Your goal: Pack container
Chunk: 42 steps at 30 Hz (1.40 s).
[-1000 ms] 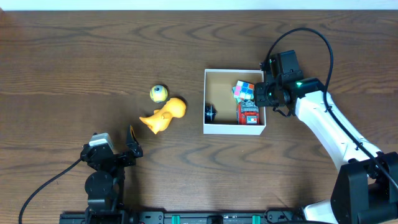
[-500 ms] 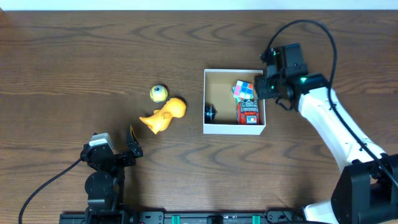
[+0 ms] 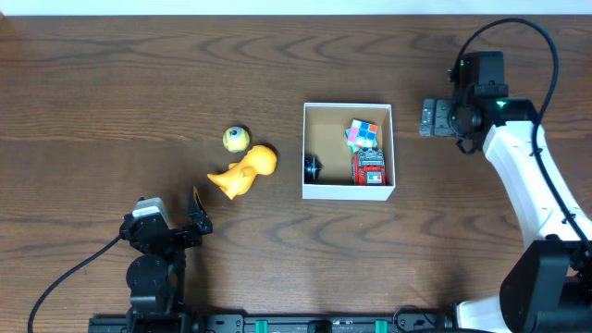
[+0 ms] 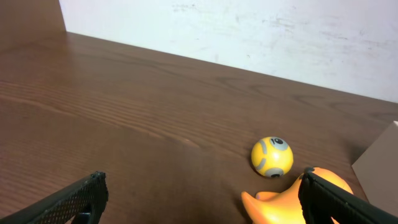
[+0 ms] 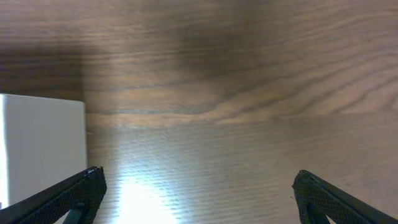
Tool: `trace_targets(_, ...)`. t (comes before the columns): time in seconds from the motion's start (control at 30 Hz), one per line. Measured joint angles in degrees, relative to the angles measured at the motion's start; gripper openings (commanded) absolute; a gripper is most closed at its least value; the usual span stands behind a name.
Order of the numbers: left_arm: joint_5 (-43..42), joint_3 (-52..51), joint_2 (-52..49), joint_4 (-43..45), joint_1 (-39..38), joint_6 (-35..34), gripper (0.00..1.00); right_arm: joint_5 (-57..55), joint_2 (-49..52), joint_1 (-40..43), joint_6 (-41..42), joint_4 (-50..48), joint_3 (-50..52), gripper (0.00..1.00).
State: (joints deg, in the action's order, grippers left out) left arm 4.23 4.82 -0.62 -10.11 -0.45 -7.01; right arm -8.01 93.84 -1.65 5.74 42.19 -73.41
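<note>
The container (image 3: 328, 137), a white square box with a brown inside, sits mid-table. It holds a colour cube (image 3: 363, 135), a red toy (image 3: 370, 168) and a small black piece (image 3: 312, 167). To its left lie a yellow ball (image 3: 236, 139) and an orange toy animal (image 3: 244, 172), which also show in the left wrist view as the ball (image 4: 272, 156) and the toy (image 4: 283, 202). My right gripper (image 3: 431, 118) hovers open and empty just right of the container. My left gripper (image 3: 169, 213) rests open near the front edge, below the orange toy.
The right wrist view looks down on bare wood between my right gripper's (image 5: 199, 186) spread fingers, with the container's white wall (image 5: 40, 143) at the left. A pale wall (image 4: 249, 31) borders the table's far side. My left gripper (image 4: 200, 190) frames the yellow ball and the orange toy.
My right gripper has opened and drawn back to the right, from the container's right side to the table beside it. The cube stays in the container. The left arm has not moved.
</note>
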Motion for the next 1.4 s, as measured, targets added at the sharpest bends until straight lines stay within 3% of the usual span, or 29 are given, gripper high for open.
trace_targets(0.5,-0.5,0.0,0.0,0.13,0.0,0.0,0.98,-0.61,0.0,0.17,0.0,0.04,0.0,0.99)
trace_targets(0.8,-12.79,0.15,-4.09,-0.02,0.0,-0.04,0.98,-0.63,0.02,0.17,0.0,0.07,0.0,0.99)
trace_targets(0.97,-15.89,7.52,-16.85,-4.83,0.0,-0.24,0.98,-0.66,0.0,0.17,0.0,0.13,0.0,0.99)
trace_targets(1.23,-17.2,40.63,-46.99,-27.67,0.0,-0.26,0.98,-0.68,0.0,0.2,-0.02,0.17,-0.04,0.99)
trace_targets(1.4,-18.86,52.22,-64.63,-36.54,-0.11,-0.26,0.98,-0.68,0.0,0.2,-0.02,0.15,-0.07,0.99)
